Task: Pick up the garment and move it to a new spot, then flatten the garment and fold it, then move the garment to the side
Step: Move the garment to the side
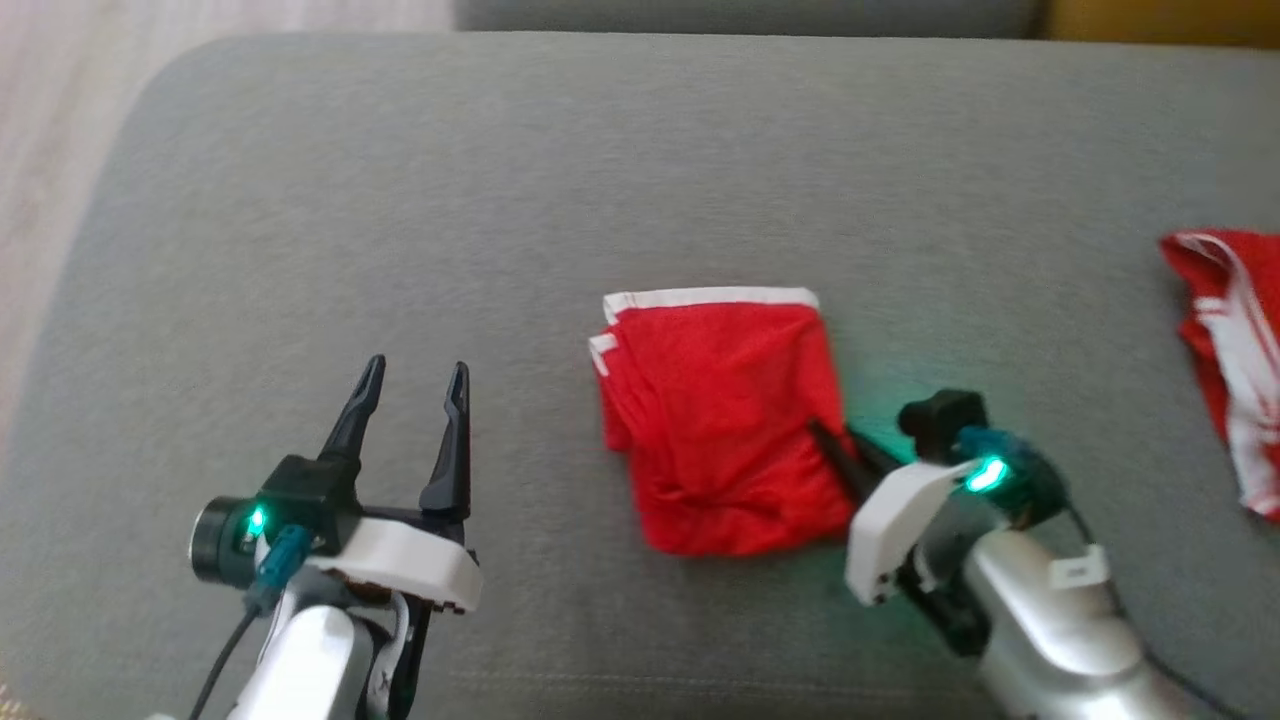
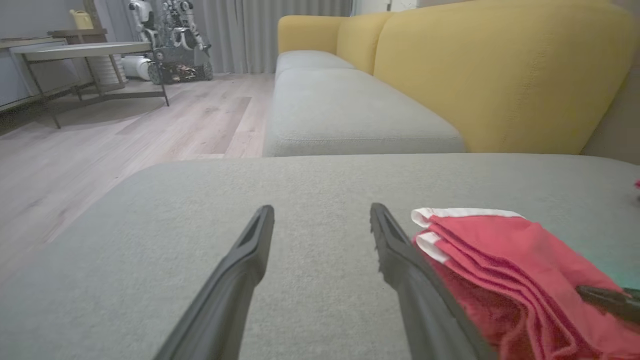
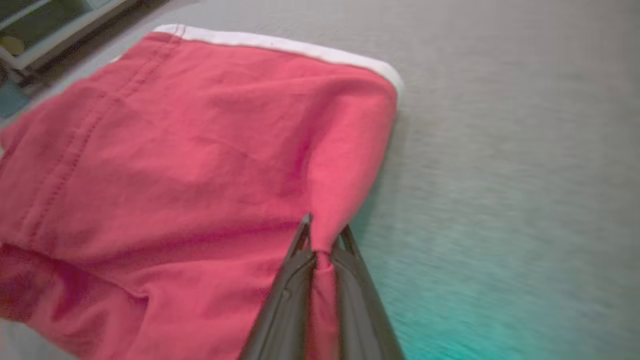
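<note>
Garment (image 1: 725, 420), red with a white band, lies folded into a rough square near the middle of a grey cushion (image 1: 400, 200). In the head view we see the white band along its far edge and creases toward its near edge. Our right claw (image 1: 828, 438) reaches in from the lower right and meets the garment low on its right side. From the right wrist we see that claw (image 3: 325, 232) closed on a pinch of red fabric, which is squeezed between the two dark fingers and drawn into a small peak. Our left claw (image 1: 417, 366) sits to the left of the garment, apart from it, spread wide with nothing between its fingers. From the left wrist we see those fingers (image 2: 250, 260) pointing across the cushion, with the garment's stacked layers just beside the right one. A second red and white cloth (image 1: 1225, 340) lies at the cushion's right edge, well apart. Beyond the cushion we see a yellow sofa back (image 2: 500, 75) and a wood floor (image 2: 150, 130).
</note>
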You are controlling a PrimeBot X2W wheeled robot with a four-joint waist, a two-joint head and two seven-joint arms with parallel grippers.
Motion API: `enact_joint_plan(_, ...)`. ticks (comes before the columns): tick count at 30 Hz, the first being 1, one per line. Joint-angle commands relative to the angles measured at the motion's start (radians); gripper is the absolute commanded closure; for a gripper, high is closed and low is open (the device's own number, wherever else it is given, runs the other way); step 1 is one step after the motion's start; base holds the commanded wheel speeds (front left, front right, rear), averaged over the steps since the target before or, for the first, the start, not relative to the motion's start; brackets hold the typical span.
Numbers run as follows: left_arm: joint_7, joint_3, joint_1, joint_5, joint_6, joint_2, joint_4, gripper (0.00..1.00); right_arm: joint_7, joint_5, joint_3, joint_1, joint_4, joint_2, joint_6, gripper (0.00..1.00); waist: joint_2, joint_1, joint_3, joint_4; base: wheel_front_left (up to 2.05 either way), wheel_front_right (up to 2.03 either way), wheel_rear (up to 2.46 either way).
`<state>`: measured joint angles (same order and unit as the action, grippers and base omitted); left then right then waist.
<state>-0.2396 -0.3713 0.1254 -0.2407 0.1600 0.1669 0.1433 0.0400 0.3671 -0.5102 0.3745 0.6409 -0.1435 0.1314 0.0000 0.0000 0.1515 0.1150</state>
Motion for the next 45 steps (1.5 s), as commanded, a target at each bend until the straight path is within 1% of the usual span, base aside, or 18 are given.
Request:
enact_joint_plan(1,-0.011,0.041,0.036,0.0,0.006,0.019,-0.038,0.0,-0.001,-0.007,-0.012,0.012,-0.038,-0.009,-0.001,1.0,0.0,0.0,0.0,-0.039,0.0,0.0,0.0)
enact_joint_plan(4,-0.011,0.044,0.039,0.0,0.01,0.024,-0.05,0.0,0.025,-0.026,-0.007,0.009,-0.097,-0.072,-0.001,1.0,0.0,0.0,0.006,-0.097,0.0,0.0,0.0)
enact_joint_plan(9,-0.005,0.041,0.057,0.004,0.011,0.031,-0.065,0.0,0.077,-0.045,0.032,0.031,-0.181,-0.192,-0.001,1.0,0.0,0.0,0.033,-0.184,0.0,0.0,0.0)
enact_joint_plan(13,0.002,0.035,0.085,0.009,0.007,0.035,-0.074,0.0,0.118,-0.06,0.045,0.081,-0.228,-0.296,-0.001,1.0,0.0,0.0,0.068,-0.231,0.0,0.0,0.0)
enact_joint_plan(19,0.01,0.022,0.131,0.023,0.002,0.041,-0.085,0.0,0.153,-0.07,0.06,0.178,-0.277,-0.469,-0.001,1.0,0.0,0.0,0.13,-0.269,0.0,0.0,0.0)
enact_joint_plan(22,0.013,0.018,0.153,0.03,0.001,0.046,-0.091,0.0,0.158,-0.062,0.087,0.229,-0.278,-0.534,-0.001,1.0,0.0,0.0,0.16,-0.278,0.0,0.0,0.0)
enact_joint_plan(25,0.015,0.015,0.171,0.037,0.0,0.05,-0.097,0.0,0.169,-0.05,0.117,0.269,-0.262,-0.587,-0.001,1.0,0.0,0.0,0.187,-0.283,0.0,0.0,0.0)
enact_joint_plan(28,0.017,0.01,0.184,0.042,0.0,0.052,-0.101,0.0,0.181,-0.033,0.151,0.291,-0.223,-0.617,-0.001,1.0,0.0,0.0,0.208,-0.286,0.0,0.0,0.0)
enact_joint_plan(31,0.02,0.005,0.196,0.045,0.0,0.054,-0.105,0.0,0.175,-0.016,0.182,0.305,-0.167,-0.618,-0.001,1.0,0.0,0.0,0.227,-0.288,0.0,0.0,0.0)
enact_joint_plan(33,0.023,0.004,0.204,0.046,-0.001,0.058,-0.106,0.0,0.174,-0.01,0.192,0.312,-0.119,-0.608,-0.001,1.0,0.0,0.0,0.239,-0.291,0.0,0.0,0.0)
enact_joint_plan(37,0.031,0.002,0.218,0.05,-0.002,0.066,-0.111,0.0,0.132,0.005,0.198,0.339,-0.045,-0.574,-0.001,1.0,0.0,0.0,0.262,-0.3,0.0,0.0,0.0)
enact_joint_plan(38,0.034,0.001,0.222,0.05,-0.003,0.068,-0.113,0.0,0.114,0.009,0.198,0.348,-0.028,-0.566,-0.001,0.72,0.0,0.0,0.267,-0.302,0.0,0.0,0.0)
enact_joint_plan(39,0.036,-0.001,0.225,0.051,-0.004,0.069,-0.114,0.0,0.101,0.015,0.2,0.356,-0.006,-0.559,-0.001,0.56,0.0,0.0,0.27,-0.303,0.0,0.0,0.0)
enact_joint_plan(40,0.039,-0.003,0.228,0.052,-0.005,0.07,-0.115,0.0,0.087,0.014,0.202,0.365,0.015,-0.555,-0.001,0.0,0.0,0.0,0.274,-0.304,0.0,0.0,0.0)
enact_joint_plan(42,0.042,-0.005,0.235,0.053,-0.006,0.073,-0.115,0.0,0.053,0.018,0.205,0.381,0.048,-0.54,-0.001,0.0,0.0,0.0,0.278,-0.306,0.0,0.0,0.0)
enact_joint_plan(45,0.043,-0.005,0.238,0.053,-0.005,0.075,-0.116,0.0,0.037,0.017,0.205,0.392,0.083,-0.529,-0.001,0.0,0.0,0.0,0.28,-0.31,0.0,0.0,0.0)
